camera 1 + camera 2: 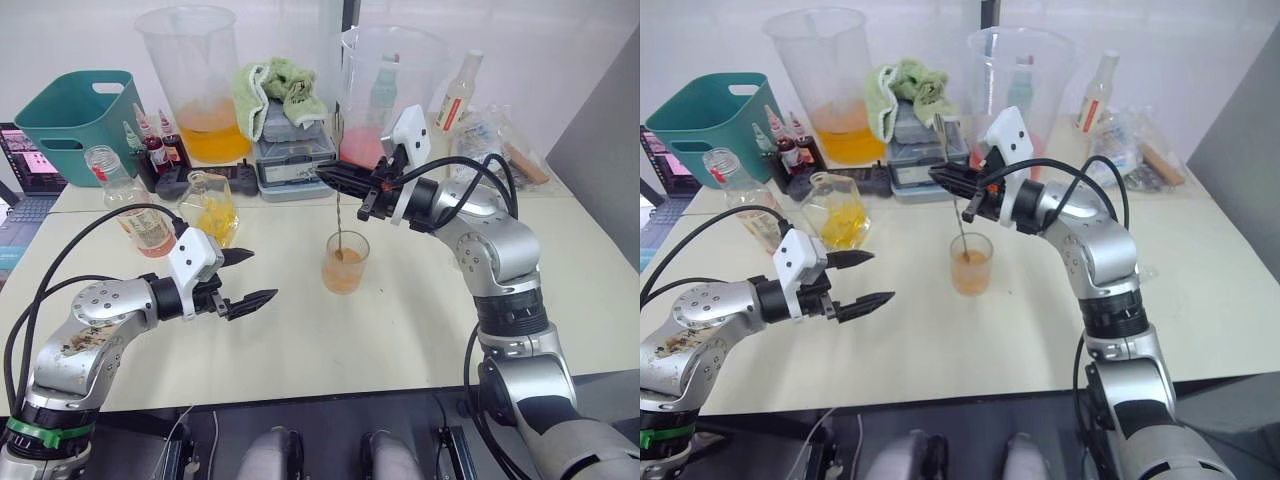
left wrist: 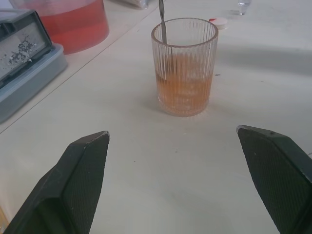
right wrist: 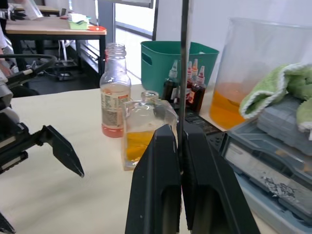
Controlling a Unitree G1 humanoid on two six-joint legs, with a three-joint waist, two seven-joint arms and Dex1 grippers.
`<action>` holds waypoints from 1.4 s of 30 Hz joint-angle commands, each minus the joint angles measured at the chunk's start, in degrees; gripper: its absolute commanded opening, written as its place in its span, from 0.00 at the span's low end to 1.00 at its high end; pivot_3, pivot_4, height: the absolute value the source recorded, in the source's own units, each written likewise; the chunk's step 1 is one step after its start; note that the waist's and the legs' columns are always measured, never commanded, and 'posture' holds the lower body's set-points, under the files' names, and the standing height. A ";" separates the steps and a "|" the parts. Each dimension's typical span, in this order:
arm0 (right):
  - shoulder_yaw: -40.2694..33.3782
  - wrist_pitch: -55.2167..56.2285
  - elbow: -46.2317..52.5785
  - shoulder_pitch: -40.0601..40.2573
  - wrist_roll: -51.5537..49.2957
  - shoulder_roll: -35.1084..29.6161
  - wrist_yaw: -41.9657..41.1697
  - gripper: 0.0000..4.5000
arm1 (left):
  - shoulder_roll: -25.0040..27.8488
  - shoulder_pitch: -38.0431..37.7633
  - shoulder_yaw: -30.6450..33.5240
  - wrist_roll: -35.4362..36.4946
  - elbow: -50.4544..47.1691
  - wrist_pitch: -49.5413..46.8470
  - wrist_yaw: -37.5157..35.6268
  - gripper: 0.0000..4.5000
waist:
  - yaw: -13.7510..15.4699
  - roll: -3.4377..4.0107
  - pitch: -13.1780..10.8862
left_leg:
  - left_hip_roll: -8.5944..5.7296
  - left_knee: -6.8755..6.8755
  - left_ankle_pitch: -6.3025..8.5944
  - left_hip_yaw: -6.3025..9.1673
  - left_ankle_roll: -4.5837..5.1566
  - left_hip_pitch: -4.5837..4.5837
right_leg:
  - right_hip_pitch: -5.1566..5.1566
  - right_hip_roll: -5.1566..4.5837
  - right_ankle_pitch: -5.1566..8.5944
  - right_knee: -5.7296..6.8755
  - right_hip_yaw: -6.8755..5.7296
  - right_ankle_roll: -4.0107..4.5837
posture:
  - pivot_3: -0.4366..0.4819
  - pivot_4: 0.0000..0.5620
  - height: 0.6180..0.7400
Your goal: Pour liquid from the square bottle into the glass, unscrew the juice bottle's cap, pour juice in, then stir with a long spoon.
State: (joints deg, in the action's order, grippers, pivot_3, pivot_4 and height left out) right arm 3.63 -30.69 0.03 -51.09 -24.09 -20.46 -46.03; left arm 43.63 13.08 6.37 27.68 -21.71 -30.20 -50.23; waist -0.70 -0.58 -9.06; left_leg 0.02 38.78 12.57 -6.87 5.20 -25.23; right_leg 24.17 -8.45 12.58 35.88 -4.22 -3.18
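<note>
Room lies on the cream bench (image 1: 420, 330) around the left gripper (image 1: 248, 279), jaws wide and empty, beside the ribbed clear glass of orange drink (image 1: 345, 262) mid-bench. Above it the right gripper (image 1: 335, 180), jaws clamped on the long thin metal spoon (image 1: 338, 222), could tip the glass by stirring too wide; the square glass bottle of yellow liquid (image 1: 210, 206) and clear plastic juice bottle (image 1: 128, 200) stand close together.

Head eyes look down over the table (image 1: 420, 330) — wrist cameras sit close.

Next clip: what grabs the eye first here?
The ribbed glass of orange drink at mid-table, with the long spoon standing in it, pinched from above by the right gripper. To its left the left gripper hangs open above the table, and two big beakers stand behind.
</note>
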 commanded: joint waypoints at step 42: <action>-0.72 -8.76 4.19 -0.26 -7.94 -1.99 -6.72 0.00 | -1.99 0.67 1.52 4.43 -2.76 -2.28 1.92 0.98 | 0.10 -0.01 0.00 | 0.00 0.03 -0.01 0.02 0.03 -0.01 | -0.03 0.00 0.00 0.07 0.00 0.00 | 0.48 0.27 0.99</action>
State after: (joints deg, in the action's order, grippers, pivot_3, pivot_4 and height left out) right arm 3.99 -37.33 0.53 -50.78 -29.32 -21.68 -51.91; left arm 41.16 13.50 6.60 31.68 -22.81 -33.49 -48.25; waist -0.59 -0.59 -9.06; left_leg 0.02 38.82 12.56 -6.86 5.23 -25.24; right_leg 24.13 -8.45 12.58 35.94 -4.22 -3.18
